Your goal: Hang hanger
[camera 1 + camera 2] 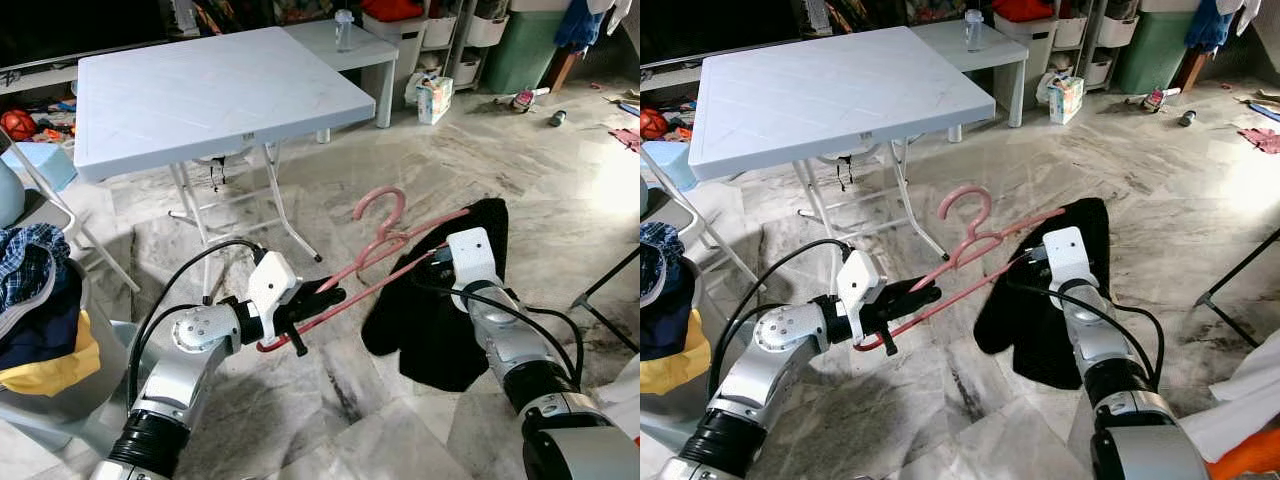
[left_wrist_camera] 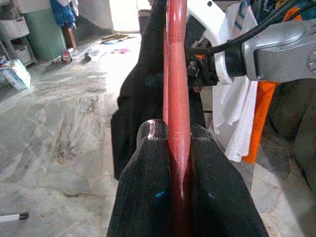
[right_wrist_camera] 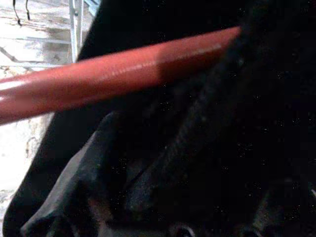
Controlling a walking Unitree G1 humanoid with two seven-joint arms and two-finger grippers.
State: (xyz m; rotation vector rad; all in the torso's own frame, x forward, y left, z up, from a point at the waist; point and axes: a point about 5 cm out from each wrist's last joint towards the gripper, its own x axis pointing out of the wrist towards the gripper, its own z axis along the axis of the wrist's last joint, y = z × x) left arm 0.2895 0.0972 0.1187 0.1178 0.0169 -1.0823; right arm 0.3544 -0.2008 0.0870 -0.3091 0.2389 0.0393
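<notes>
A pink hanger point(image 1: 384, 216) is held slanted in the air over the marble floor, hook upward. My left gripper point(image 1: 312, 300) is shut on its lower end, and in the left wrist view the bar point(image 2: 177, 98) runs between both fingers point(image 2: 148, 187). A black garment point(image 1: 440, 320) hangs from the hanger's upper arm, near the floor. My right gripper point(image 1: 438, 256) is at the garment's top edge beside the bar, its fingers buried in the cloth. In the right wrist view the bar point(image 3: 123, 74) crosses just above the dark cloth point(image 3: 247, 123).
A white folding table point(image 1: 200, 95) stands ahead on the left, with a low white table point(image 1: 345, 45) and a bottle point(image 1: 344, 28) behind it. A grey basket with piled clothes point(image 1: 35, 300) is at the left. A dark rack leg point(image 1: 605, 285) and white and orange cloth point(image 1: 1250, 410) are at the right.
</notes>
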